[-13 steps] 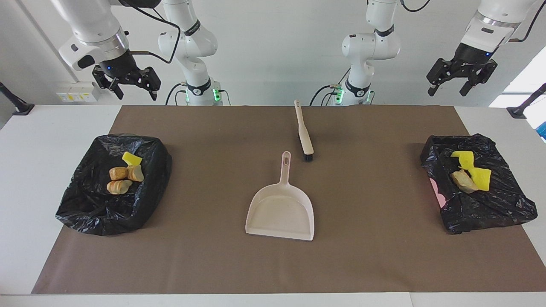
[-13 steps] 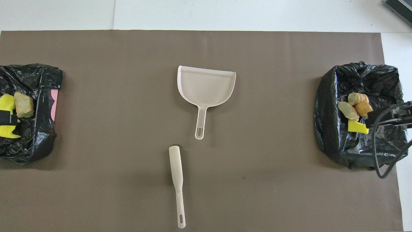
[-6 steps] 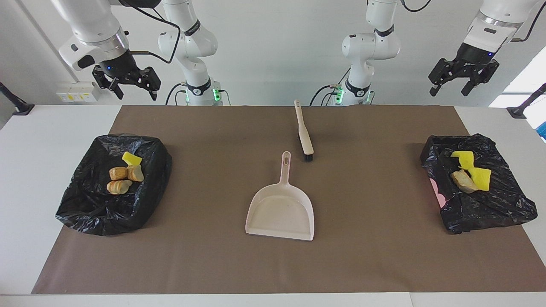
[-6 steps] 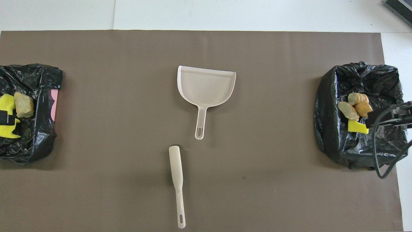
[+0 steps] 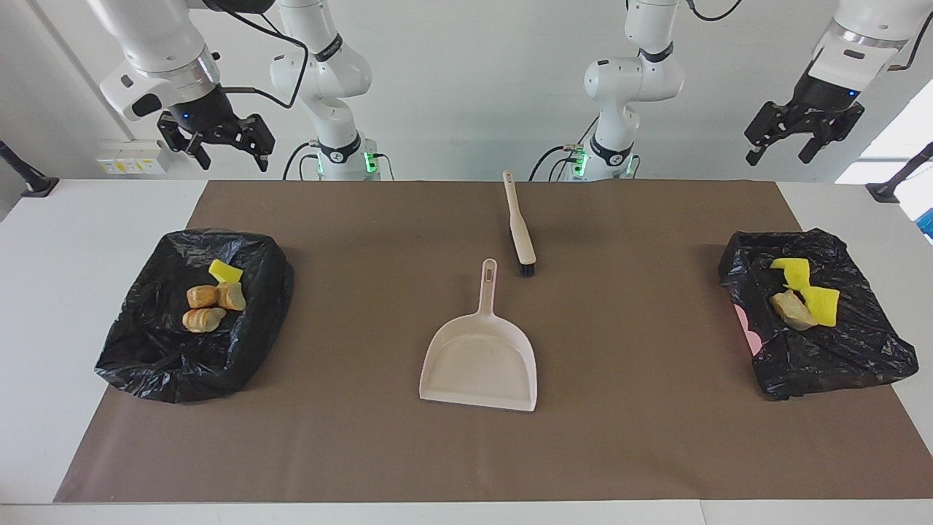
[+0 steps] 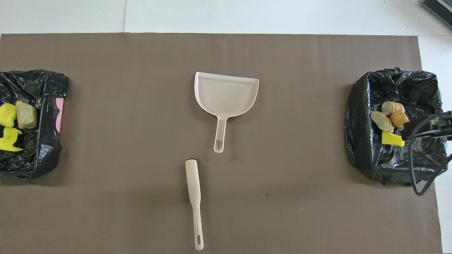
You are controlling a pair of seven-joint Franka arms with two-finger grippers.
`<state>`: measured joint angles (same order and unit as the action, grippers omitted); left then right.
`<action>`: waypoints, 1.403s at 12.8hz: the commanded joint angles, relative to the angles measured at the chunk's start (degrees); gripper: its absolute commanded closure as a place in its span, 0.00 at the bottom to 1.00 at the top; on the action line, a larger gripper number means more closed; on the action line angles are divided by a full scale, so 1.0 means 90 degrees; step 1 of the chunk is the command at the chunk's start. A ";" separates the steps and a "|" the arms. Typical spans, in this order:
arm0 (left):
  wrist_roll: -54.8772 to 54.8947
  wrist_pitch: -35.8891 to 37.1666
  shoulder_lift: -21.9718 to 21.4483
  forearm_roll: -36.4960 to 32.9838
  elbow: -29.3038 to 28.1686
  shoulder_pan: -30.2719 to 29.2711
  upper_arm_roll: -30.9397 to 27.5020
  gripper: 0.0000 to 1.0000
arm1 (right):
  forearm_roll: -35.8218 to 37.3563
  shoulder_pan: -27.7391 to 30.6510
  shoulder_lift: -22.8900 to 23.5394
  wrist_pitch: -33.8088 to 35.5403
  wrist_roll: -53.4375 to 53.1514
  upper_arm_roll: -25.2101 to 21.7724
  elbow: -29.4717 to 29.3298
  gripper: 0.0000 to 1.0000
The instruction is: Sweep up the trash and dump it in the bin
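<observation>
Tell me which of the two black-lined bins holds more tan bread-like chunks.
The bin at the right arm's end: three tan chunks, against one in the other bin.

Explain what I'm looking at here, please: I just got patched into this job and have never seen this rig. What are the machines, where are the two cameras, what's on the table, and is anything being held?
These are two white robot arms, each ending in a two-finger gripper. One camera faces them from across the table; the other looks steeply down from above their end.

The left gripper hangs raised at its end of the table, open and empty. The right gripper hangs the same way at the other end, also open and empty.

On the brown mat lie a beige dustpan, empty, and, nearer to the robots, a brush.

At each end sits a bin lined with a black bag. The bin at the left arm's end holds yellow and tan trash; the bin at the right arm's end holds more trash. None lies loose on the mat.
</observation>
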<state>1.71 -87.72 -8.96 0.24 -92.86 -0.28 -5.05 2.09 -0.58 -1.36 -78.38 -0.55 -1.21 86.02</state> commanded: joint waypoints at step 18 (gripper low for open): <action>-0.0004 0.0078 -0.0088 -0.0056 -0.0004 -0.0614 0.0903 0.00 | -0.0115 0.0093 -0.0112 0.0027 0.0198 -0.0002 0.0101 0.00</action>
<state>1.64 -87.47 -9.22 0.22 -92.75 -7.09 2.62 2.09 -0.40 -1.40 -78.38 -0.55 -1.31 86.03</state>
